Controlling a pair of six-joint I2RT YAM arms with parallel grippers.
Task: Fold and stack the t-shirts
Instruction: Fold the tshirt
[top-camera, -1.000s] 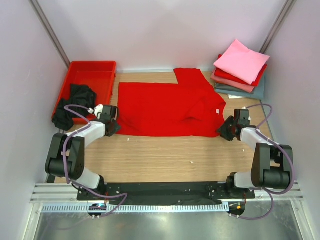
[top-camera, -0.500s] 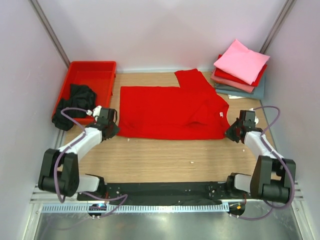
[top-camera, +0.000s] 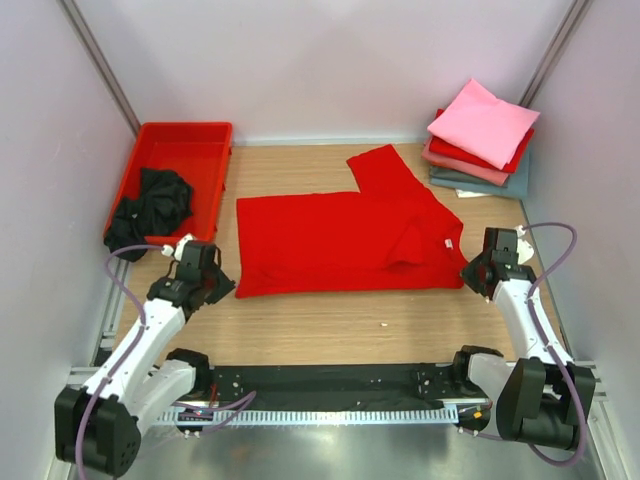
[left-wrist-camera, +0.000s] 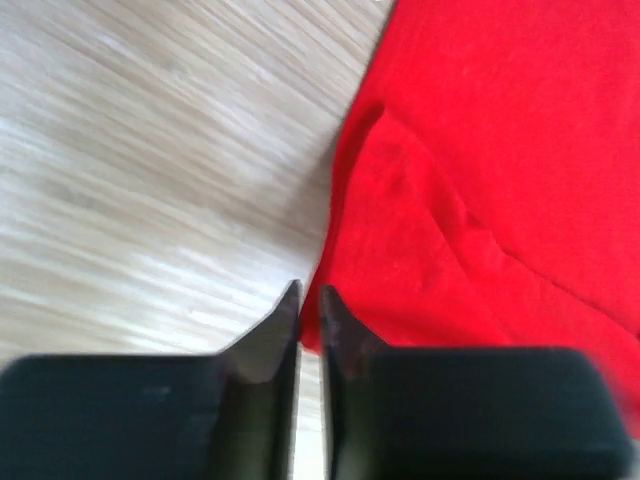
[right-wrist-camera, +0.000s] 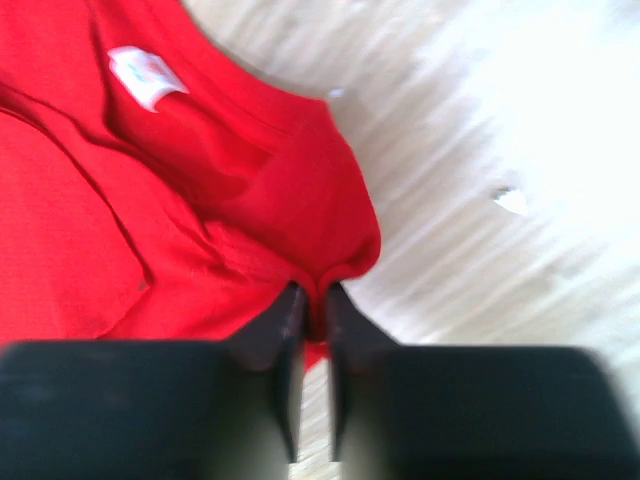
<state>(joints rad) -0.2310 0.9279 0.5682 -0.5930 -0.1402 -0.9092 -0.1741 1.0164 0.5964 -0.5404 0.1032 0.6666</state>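
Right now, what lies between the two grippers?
The red t-shirt, partly folded; the top view shows the left gripper and right gripper each pinching one end.

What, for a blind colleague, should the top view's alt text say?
A bright red t-shirt lies partly folded on the table, near corners pinched by the left gripper and right gripper. A black shirt lies in a red tray, left; folded shirts stack far right.

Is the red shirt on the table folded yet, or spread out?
Only partly folded: the red shirt lies wide across the table, one sleeve sticking out at the far side.
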